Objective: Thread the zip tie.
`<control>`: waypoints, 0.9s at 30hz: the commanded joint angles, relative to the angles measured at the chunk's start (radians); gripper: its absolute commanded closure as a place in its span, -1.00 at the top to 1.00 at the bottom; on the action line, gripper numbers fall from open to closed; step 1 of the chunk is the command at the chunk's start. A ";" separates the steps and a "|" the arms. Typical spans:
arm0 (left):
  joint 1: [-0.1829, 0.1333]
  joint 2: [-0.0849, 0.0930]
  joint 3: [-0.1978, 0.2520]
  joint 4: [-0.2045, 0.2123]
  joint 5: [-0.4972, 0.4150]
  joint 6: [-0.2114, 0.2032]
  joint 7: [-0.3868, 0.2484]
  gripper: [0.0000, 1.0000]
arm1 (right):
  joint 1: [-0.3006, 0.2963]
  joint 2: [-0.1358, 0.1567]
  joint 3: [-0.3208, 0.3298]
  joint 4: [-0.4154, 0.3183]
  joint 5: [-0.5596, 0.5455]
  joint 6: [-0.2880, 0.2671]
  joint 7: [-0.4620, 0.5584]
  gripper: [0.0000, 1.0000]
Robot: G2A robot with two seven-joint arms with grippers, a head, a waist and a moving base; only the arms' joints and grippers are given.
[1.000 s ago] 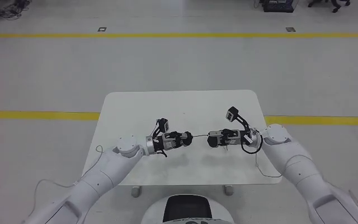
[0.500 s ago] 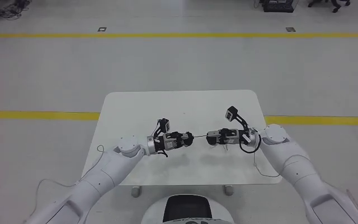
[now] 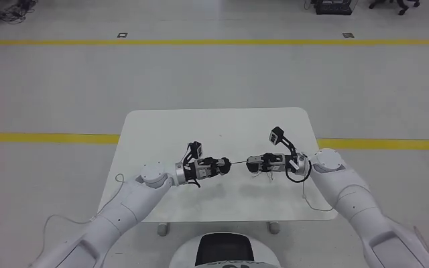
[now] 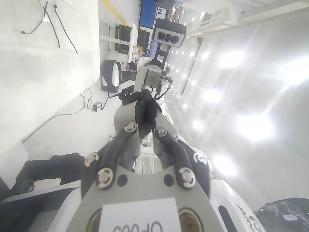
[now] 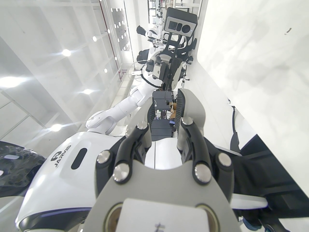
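Fingers (image 4: 142, 114) of the left gripper (image 3: 226, 163) stay pinched together on the zip tie (image 3: 238, 161), in the same spot above the table (image 3: 201, 127) as a second ago. That one tie runs as a thin black line across the gap to the right gripper (image 3: 250, 163), which has crept a little leftward, so the gap is shorter. Its fingers (image 5: 187, 107) stand apart, the tie's free end hanging between their tips; whether it touches either pad I cannot tell. Count: two grippers, one held tie, and three thin black strips (image 4: 53, 27) lying on the table, well apart from both grippers.
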 commanded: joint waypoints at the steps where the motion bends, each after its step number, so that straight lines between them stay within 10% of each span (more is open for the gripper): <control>1: 0.001 -0.001 -0.002 0.000 0.000 0.001 -0.001 -1.00 | -0.002 -0.001 0.005 -0.001 -0.002 0.000 0.001 -0.60; 27: 0.002 -0.011 -0.011 0.011 0.012 0.010 -0.013 -1.00 | -0.004 -0.017 0.028 0.022 -0.027 0.000 0.015 -1.00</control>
